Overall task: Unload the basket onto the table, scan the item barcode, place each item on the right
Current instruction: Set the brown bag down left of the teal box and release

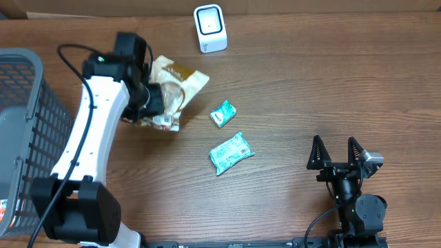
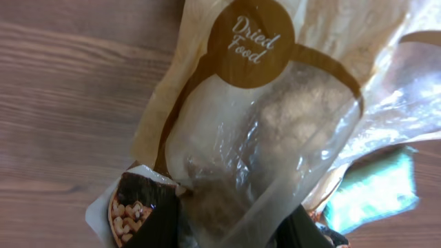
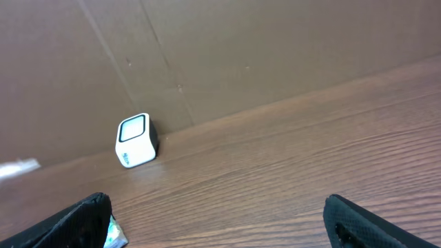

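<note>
Here left end effector (image 1: 160,103) clamps "Dried Food" bag (image 2: 275,117), right end effector (image 1: 336,153) gapes.

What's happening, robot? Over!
Left pincer shut on dried food bag. Right pincer open, empty. Scanner upright at far edge, bag not there yet. Small green packet and large green packet lie nearby, not blocking.

The basket (image 1: 24,103) sits left, the bag (image 1: 182,79) right of it, 2 packets (image 1: 231,153) further right, the scanner (image 1: 210,27) behind them.

Mock shop checkout suggested — barcode scanner (image 1: 210,27), mesh basket (image 1: 19,117), snack packets (image 1: 231,153) laid on wood bench (image 1: 310,89) — cardboard backdrop (image 3: 262,48).
</note>
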Controlling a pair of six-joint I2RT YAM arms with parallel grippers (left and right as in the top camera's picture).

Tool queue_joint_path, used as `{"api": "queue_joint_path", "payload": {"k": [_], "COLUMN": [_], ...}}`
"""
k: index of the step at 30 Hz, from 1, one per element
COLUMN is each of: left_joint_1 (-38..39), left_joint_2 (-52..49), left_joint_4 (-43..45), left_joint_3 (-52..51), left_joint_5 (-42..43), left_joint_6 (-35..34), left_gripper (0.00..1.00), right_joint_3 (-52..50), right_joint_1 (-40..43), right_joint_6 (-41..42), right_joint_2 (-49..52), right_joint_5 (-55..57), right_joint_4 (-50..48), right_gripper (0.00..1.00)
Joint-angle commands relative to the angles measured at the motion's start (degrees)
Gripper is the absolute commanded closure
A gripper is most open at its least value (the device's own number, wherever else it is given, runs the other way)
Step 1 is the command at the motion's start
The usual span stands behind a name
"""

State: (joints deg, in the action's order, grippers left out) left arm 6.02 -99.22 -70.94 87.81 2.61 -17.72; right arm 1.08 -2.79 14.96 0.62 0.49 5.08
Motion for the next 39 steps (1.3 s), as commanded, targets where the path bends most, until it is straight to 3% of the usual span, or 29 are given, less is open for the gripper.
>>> {"api": "queue_joint_path", "payload": {"k": [1,4,7,12,14,15,18,21,26,31,39], "left_joint_1": [0.3,0.4,0.5,2.9,4.0,5.0,6.2,6.2,5.9,5.9,3.1], "left_joint_2": [0.7,0.7,0.7,0.8,0.8,0.8,0.8,0.8,3.1,8.4,16.1], "left_joint_4": [4.1,6.8,9.0,10.8,11.9,13.3,14.2,13.3,5.2,-4.5,-15.0], "left_joint_3": [-9.0,-13.4,-16.5,-16.8,-16.8,-16.8,-16.7,-15.8,-4.6,14.9,29.4], "left_joint_5": [-1.8,-2.6,-2.5,-1.4,-0.3,2.0,3.4,3.4,2.9,1.9,-4.6], "left_joint_6": [-2.4,-2.5,-2.5,-0.7,-0.5,-0.5,-0.3,-0.3,-0.2,-0.1,-0.1], "left_gripper": [0.95,0.9,0.7,0.66,0.6,0.48,0.35,0.34,0.36,0.32,0.02], "right_joint_3": [-0.6,-0.6,-0.6,-0.6,-0.6,-0.6,-0.6,-0.6,-0.6,-0.6,-0.6], "right_joint_1": [-0.5,-0.5,-0.5,-0.5,-0.5,-0.5,-0.5,-0.5,-0.5,-0.5,-0.5], "right_joint_6": [-0.2,-0.2,-0.2,-0.2,-0.2,-0.2,-0.2,-0.2,-0.2,-0.2,-0.2], "right_joint_2": [-0.5,-0.5,-0.5,-0.5,-0.5,-0.5,-0.5,-0.5,-0.5,-0.5,-0.5], "right_joint_5": [0.7,0.7,0.7,0.7,0.7,0.7,0.7,0.7,0.7,0.7,0.7], "right_joint_4": [-0.4,-0.4,-0.4,-0.4,-0.4,-0.4,-0.4,-0.4,-0.4,-0.4,-0.4], "right_gripper": [0.0,0.0,0.0,0.0,0.0,0.0,0.0,0.0,0.0,0.0,0.0]}}
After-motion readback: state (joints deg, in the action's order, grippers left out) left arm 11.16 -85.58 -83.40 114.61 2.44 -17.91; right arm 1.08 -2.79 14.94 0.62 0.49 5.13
